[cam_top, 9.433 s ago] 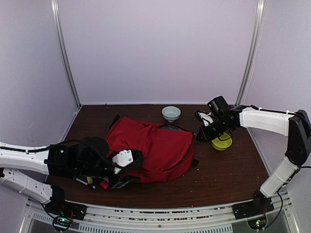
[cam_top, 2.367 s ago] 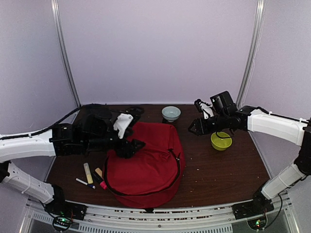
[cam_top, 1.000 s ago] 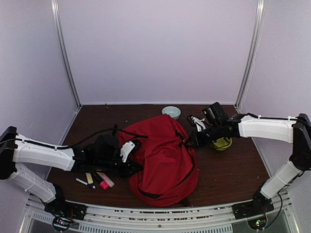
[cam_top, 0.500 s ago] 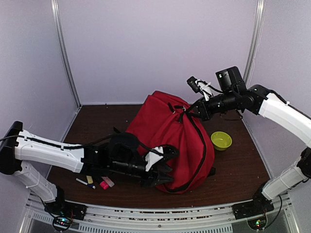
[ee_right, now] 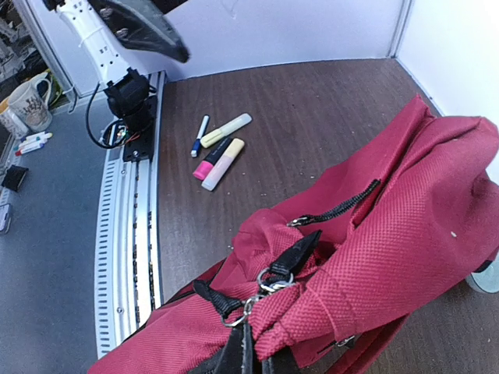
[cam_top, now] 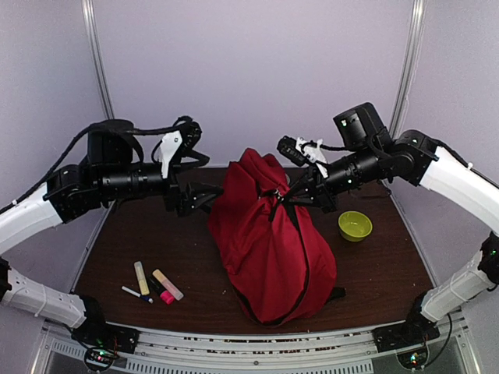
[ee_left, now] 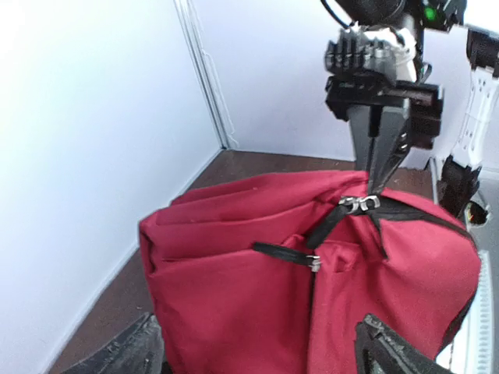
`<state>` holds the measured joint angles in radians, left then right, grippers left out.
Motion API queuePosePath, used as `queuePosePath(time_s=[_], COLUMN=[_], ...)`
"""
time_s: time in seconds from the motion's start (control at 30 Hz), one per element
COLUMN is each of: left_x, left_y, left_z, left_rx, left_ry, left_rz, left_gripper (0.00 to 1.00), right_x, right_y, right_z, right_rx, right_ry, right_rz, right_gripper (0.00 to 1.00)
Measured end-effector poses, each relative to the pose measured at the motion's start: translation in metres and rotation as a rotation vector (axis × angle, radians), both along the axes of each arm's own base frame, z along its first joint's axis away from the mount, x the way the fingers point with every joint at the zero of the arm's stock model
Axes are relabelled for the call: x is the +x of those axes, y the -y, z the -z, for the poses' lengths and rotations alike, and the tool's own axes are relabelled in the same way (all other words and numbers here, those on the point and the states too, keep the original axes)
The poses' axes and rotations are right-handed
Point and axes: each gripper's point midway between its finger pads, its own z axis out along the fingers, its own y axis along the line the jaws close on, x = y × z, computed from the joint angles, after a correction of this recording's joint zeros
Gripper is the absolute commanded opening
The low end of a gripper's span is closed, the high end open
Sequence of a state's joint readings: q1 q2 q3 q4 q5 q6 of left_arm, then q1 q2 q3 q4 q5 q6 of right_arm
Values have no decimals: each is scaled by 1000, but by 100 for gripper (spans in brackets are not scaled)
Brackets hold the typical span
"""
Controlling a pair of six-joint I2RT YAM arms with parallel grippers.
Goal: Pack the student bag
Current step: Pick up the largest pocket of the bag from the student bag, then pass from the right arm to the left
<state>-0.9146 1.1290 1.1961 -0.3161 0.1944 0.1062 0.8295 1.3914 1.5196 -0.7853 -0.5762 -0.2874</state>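
We see the right pincer point(cam_top: 300, 193) clamped on the black-strapped top of the large red fabric backpack point(cam_top: 273, 241), which stands upright under it. Our left pincer point(cam_top: 201, 196) is spread wide beside the bag's upper flank, contact unclear. A small lime-green bowl point(cam_top: 355, 226) sits on the table below the right pincer.

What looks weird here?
The student bag stands slumped and lopsided, hung by its top from the right claw. The markers lie loose on the table outside it.
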Motion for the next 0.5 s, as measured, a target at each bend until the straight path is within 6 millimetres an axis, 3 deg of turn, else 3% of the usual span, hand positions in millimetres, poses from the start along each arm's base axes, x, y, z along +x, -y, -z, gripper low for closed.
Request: queuePosePath(time_s=[0.1,0.2,0.5], left_x=[7,12,77], left_y=[-7,-4,28], left_z=[5,27,55], left_rx=[104,220,412], left_ry=[97,130,159], left_rz=[21,84,139], left_gripper=[98,98,98], right_x=[-15,-25,-46], right_y=[-6,-10,-9], right_z=[2,2,10], right_rx=[-11,-16,-21], right_ry=[25,37,44], right_rz=[-65,-100,-151], right_gripper=[0,0,0])
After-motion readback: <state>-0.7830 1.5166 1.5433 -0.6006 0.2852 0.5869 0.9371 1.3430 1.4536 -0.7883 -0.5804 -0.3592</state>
